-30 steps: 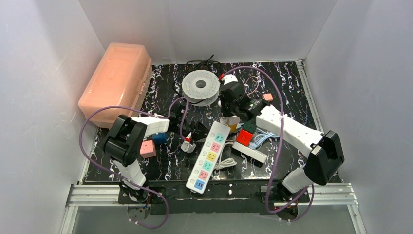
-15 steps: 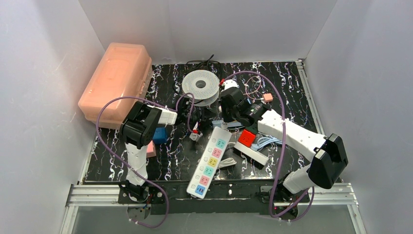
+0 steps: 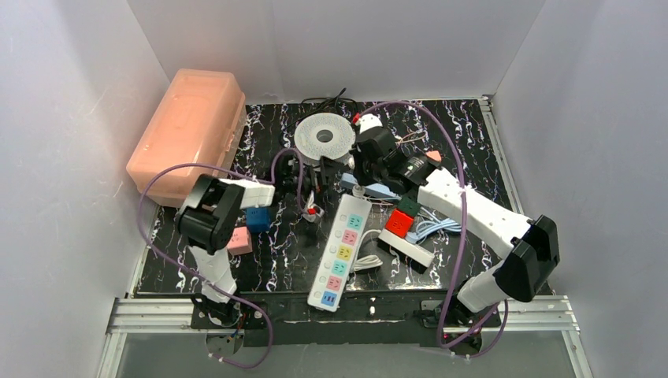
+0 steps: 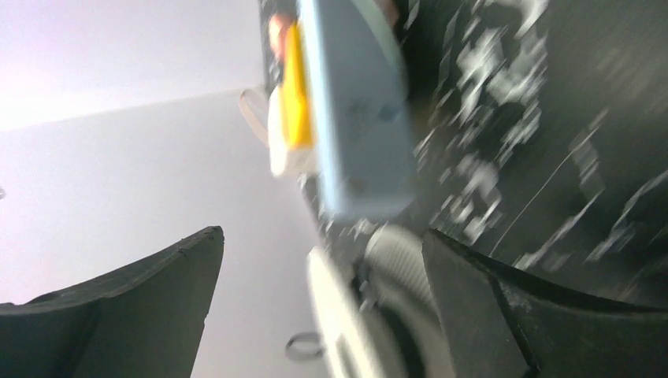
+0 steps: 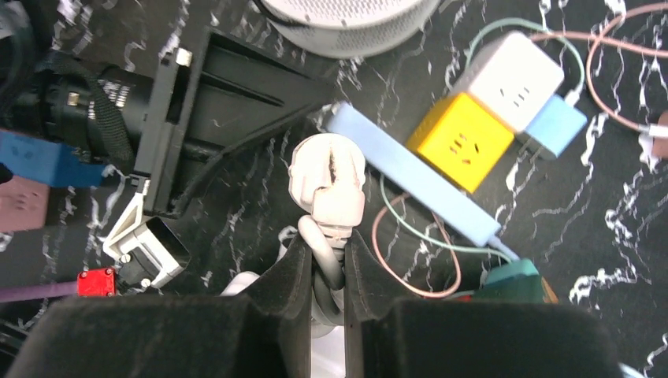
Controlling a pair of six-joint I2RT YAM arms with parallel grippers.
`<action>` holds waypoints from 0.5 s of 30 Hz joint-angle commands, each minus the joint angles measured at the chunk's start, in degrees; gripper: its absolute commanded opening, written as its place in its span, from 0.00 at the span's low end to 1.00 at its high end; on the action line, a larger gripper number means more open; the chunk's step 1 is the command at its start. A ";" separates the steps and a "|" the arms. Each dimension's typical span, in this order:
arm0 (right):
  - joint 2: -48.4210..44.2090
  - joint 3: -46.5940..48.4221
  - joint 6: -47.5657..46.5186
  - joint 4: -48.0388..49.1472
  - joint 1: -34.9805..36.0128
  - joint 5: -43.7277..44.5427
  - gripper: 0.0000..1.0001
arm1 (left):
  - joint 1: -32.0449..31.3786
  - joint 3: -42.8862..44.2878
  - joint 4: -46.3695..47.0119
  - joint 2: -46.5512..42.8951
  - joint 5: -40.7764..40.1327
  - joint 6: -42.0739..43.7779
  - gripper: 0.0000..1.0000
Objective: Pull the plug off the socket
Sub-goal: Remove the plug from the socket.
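- Right gripper (image 5: 325, 246): fingers are pressed shut on the cord neck of the white plug (image 5: 327, 177). The plug head points away from the wrist and shows against bare mat, just past the far end of the power strip (image 3: 340, 250).
- Left gripper (image 4: 321, 235): fingers stand wide apart with nothing between them. It sits just left of the plug. The left wrist view is blurred.
- Near edge: an aluminium rail (image 3: 157, 311) runs across in front of both arm bases.
- Surface: a black mat (image 3: 276, 260) with white marble veining.
- The power strip lies slanted on the mat with its pastel sockets facing up and its near end close to the rail.
- Mid-mat, left of the strip: a pink cube (image 3: 239, 240) and a blue cube (image 3: 257, 219). On the right is a red cube (image 3: 397, 223).
- Beyond the plug: a light-blue bar (image 5: 410, 173), with a yellow cube (image 5: 459, 142) just beside it.
- Far side: a white spool (image 3: 324, 135). At far left, a salmon box (image 3: 187, 130) leans against the wall.
- Room: plain white walls (image 3: 331, 47) on three sides.
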 commanded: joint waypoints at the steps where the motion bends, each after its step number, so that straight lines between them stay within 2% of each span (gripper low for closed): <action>1: 2.47 9.08 -2.01 3.24 -0.04 -2.26 0.01 | 4.83 1.15 -1.15 -12.05 -5.39 7.97 0.98; 8: 16.92 29.05 -4.54 -3.29 1.14 -6.74 0.01 | 11.30 7.52 -5.24 -22.20 -21.10 -5.19 0.98; 11: 22.99 36.79 -3.21 -5.73 1.91 -9.42 0.01 | 12.15 10.56 -6.78 -25.60 -30.48 -13.46 0.98; 15: 30.93 45.20 -1.32 -8.45 3.82 -12.21 0.01 | 12.17 10.92 -14.73 -32.88 -39.01 -25.57 0.98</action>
